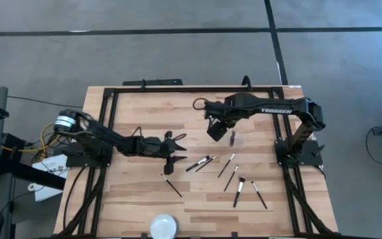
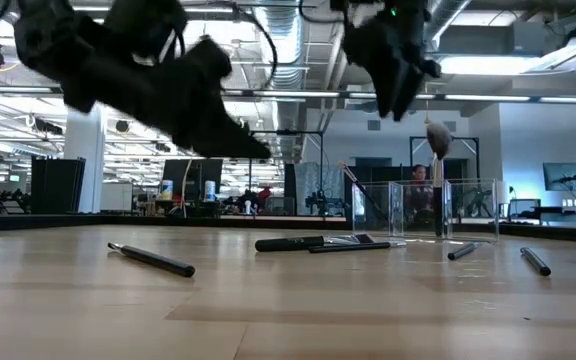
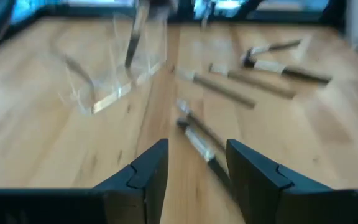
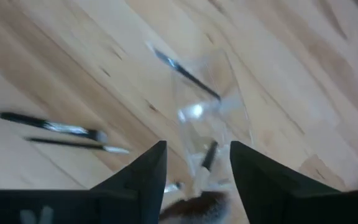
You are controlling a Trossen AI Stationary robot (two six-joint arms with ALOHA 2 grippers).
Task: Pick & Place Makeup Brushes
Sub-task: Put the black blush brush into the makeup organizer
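Right end effector [image 1: 219, 131] hovered released just above a clear, rigid plastic holder [image 1: 237, 139] containing a thin brush and one fluffy-headed brush [image 2: 436, 160], handle down, upright.

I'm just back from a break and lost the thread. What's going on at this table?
The robot is sorting makeup brushes into a clear holder. The right gripper hangs open just above the holder, where a fluffy-headed brush stands upright, handle down. The left gripper, also open and empty, hovers over the table's middle near the loose brushes. Roughly seven brushes lie on the wood; a white dish sits at the near edge.
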